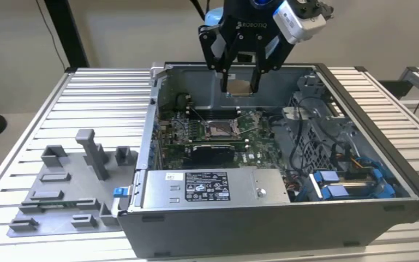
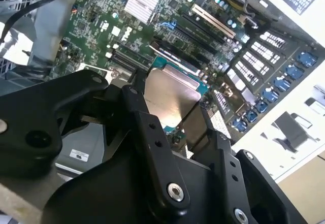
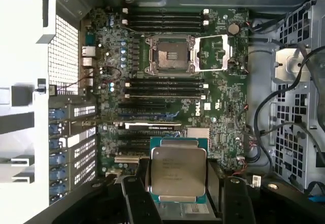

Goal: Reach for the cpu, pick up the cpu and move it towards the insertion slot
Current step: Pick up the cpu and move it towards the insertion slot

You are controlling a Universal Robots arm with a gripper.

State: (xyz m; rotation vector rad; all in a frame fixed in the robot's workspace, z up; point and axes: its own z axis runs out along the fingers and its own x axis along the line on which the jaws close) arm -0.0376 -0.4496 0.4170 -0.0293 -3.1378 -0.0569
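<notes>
My jaws are clenched on the cpu (image 3: 177, 170), gripping its two opposite edges so the silvery top stays flat and level. I hang over the open computer case (image 1: 384, 180), above the motherboard (image 3: 223, 107), with the chip clear of every part below. The insertion slot (image 3: 170, 55) lies well apart from the chip, its frame plate (image 3: 212, 54) swung open beside it, ready to take the chip.

Gripper (image 1: 242, 82) hanging above the open computer case (image 1: 384, 164), cpu (image 1: 239, 86) sitting between its fingers, insertion slot (image 1: 217, 129) lying below on the motherboard (image 1: 195, 134), tray blocks (image 1: 64, 185) standing at the exterior view's left.
</notes>
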